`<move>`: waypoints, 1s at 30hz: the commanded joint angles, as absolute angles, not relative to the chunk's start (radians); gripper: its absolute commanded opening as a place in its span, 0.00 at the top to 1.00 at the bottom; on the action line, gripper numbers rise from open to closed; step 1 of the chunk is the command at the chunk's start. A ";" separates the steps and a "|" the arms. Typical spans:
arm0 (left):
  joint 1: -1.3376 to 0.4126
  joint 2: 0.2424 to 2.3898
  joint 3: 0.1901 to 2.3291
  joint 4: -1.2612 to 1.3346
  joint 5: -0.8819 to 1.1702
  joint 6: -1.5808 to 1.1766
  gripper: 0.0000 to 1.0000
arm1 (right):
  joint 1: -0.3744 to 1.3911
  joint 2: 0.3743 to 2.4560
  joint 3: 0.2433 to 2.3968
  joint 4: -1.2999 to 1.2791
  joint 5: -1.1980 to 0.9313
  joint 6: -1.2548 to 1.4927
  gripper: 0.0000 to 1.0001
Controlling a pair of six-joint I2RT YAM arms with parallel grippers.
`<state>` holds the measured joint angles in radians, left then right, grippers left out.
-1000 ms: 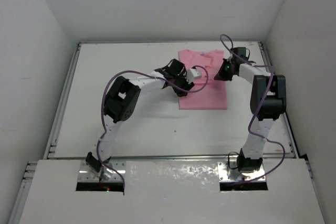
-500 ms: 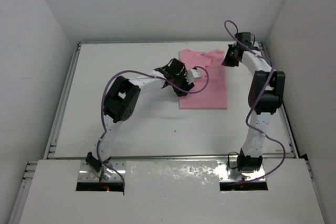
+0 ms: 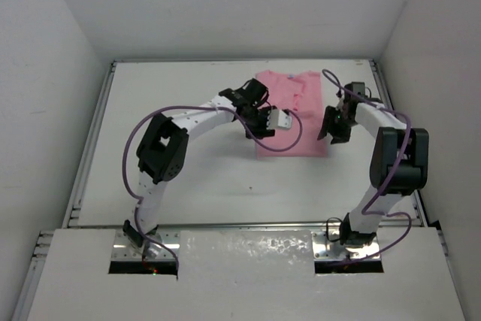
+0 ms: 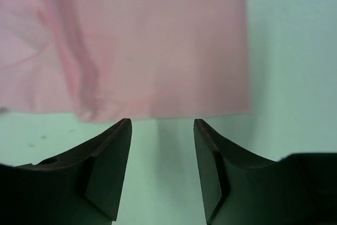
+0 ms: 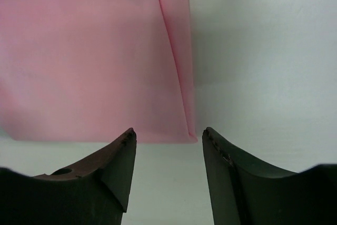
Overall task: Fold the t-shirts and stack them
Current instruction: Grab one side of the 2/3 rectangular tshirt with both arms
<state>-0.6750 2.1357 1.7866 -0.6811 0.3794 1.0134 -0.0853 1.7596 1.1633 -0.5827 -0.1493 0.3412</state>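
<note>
The pink t-shirt [image 3: 302, 103] lies flat on the white table as a tall folded rectangle at the far middle. My left gripper [image 3: 254, 128] is at its left edge, open and empty. In the left wrist view the t-shirt [image 4: 158, 40] ends just ahead of the left gripper [image 4: 162, 122], with bare table between the fingers. My right gripper [image 3: 331, 128] hangs open at the shirt's right edge. In the right wrist view a corner of the t-shirt [image 5: 89, 51] lies just beyond the right gripper [image 5: 168, 130], which holds nothing.
The white table [image 3: 188, 178] is walled by raised rails [image 3: 89, 140] left and right, with white walls close around. Purple cables [image 3: 289, 139] loop off both arms, one crossing the shirt. The arm bases [image 3: 143, 242] are mounted at the near edge.
My right gripper was shut at the shirt's right edge, lifted toward the far corner, then opened and swung nearer along that edge. The left arm's wrist shifted slightly nearer and its jaws widened a little.
</note>
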 commanded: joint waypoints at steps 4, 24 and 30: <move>-0.722 2.077 1.614 -0.617 0.402 1.058 0.48 | -0.098 1.733 1.043 -0.508 -0.239 0.396 0.52; -0.775 2.069 1.427 -0.313 0.213 1.017 0.50 | -0.140 1.786 0.923 -0.322 -0.235 0.462 0.55; -0.775 2.074 1.404 -0.304 0.193 1.025 0.80 | -0.140 1.796 0.910 -0.285 -0.304 0.485 0.73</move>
